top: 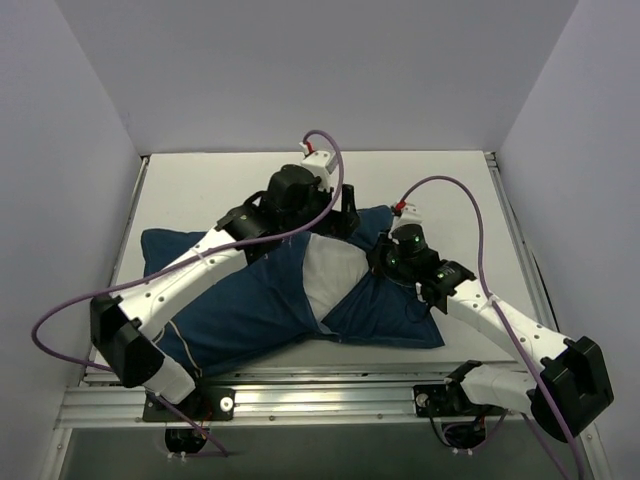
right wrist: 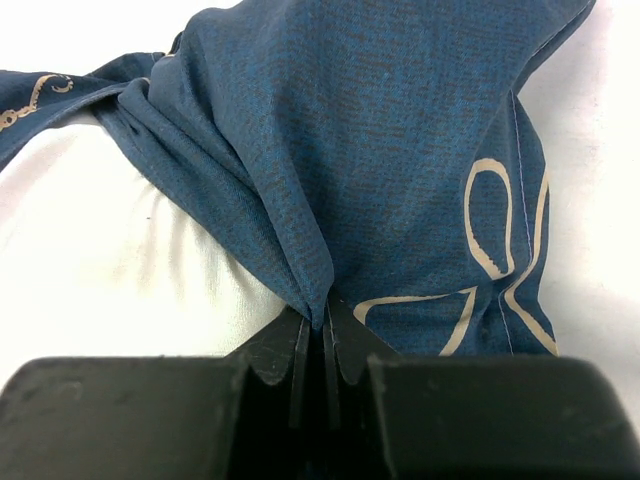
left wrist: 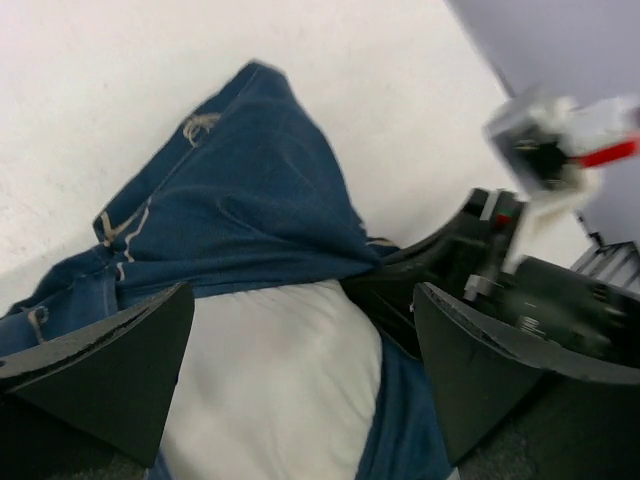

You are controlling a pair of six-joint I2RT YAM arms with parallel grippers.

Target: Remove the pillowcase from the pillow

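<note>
The navy pillowcase [top: 250, 300] with cream line drawings lies across the table, bunched open at its middle. The white pillow [top: 333, 275] shows through that opening. My left gripper [top: 343, 220] hovers over the far side of the opening; in the left wrist view it [left wrist: 300, 370] is open, with bare pillow [left wrist: 280, 380] between its fingers [left wrist: 100, 370] and pillowcase [left wrist: 230, 200] beyond. My right gripper [top: 380, 258] is at the opening's right edge. In the right wrist view it [right wrist: 325, 325] is shut on a pinched fold of pillowcase [right wrist: 400, 150], with pillow [right wrist: 100, 250] to the left.
The white table [top: 200, 185] is boxed in by grey walls on the left, back and right. An aluminium rail [top: 330, 395] carrying the arm bases runs along the near edge. Purple cables [top: 455, 190] loop over both arms. The right gripper's body [left wrist: 540, 280] shows in the left wrist view.
</note>
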